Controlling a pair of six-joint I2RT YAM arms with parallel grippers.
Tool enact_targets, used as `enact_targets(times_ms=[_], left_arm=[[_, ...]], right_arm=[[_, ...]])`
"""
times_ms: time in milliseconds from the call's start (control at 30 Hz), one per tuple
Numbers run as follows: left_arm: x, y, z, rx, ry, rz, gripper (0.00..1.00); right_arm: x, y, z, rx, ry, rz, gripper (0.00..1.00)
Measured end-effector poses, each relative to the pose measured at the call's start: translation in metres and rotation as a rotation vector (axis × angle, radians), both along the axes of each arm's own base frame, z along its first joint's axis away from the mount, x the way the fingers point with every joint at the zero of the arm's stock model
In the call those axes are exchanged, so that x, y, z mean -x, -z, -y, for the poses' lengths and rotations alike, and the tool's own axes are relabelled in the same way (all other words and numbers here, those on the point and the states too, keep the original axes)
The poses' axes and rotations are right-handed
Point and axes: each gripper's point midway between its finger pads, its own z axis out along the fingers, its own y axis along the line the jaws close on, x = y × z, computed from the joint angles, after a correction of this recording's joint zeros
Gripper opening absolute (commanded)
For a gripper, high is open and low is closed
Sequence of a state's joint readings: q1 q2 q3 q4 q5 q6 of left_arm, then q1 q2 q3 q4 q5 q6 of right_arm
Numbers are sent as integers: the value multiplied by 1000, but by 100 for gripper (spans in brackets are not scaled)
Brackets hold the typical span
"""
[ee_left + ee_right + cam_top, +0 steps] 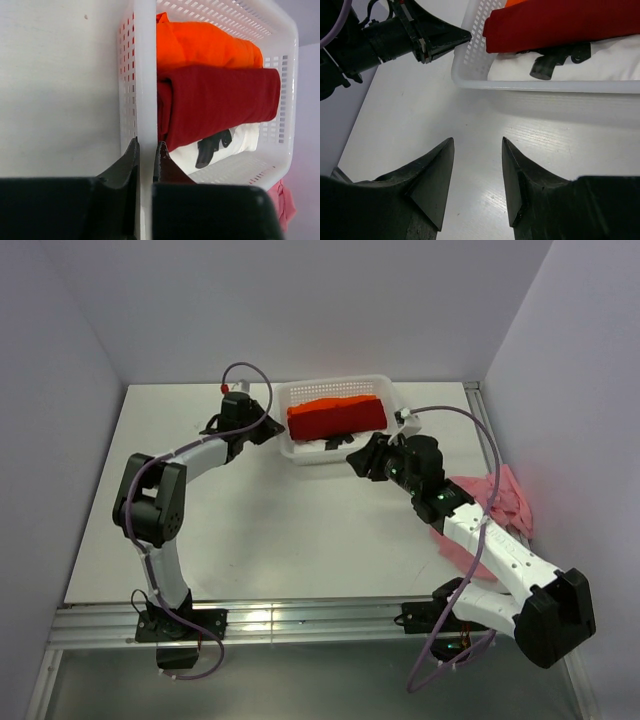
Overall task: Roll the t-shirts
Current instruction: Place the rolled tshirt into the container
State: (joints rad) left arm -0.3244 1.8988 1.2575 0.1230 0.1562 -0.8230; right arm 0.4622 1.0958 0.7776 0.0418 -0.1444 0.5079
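The left gripper (147, 146) clamped the basket (145, 50) wall at nine o'clock, likely sliding it; the right gripper (477, 172) hovered open.

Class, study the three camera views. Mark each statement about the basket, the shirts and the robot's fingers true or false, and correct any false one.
1. The left fingers pinch the wall of the white basket. True.
2. The dark red shirt lies on the table outside the basket. False: it sits inside the basket, next to the orange shirt.
3. The right fingers are open and hold nothing. True.
4. The pink shirt is in the basket. False: it lies on the table, partly under the right arm.
5. A white cloth with a black print is also in the basket. True.
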Motion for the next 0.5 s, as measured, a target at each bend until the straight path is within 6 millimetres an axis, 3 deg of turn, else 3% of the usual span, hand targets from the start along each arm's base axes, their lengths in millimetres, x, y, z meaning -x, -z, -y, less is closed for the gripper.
enact_targets(times_ms=[167,500], left_arm=[[-7,0,23,13,29,3,0],[-24,0,113,113,86,21,0]], right_arm=[[5,1,13,-9,43,9,49],[7,-13,35,-43,115,42,49]])
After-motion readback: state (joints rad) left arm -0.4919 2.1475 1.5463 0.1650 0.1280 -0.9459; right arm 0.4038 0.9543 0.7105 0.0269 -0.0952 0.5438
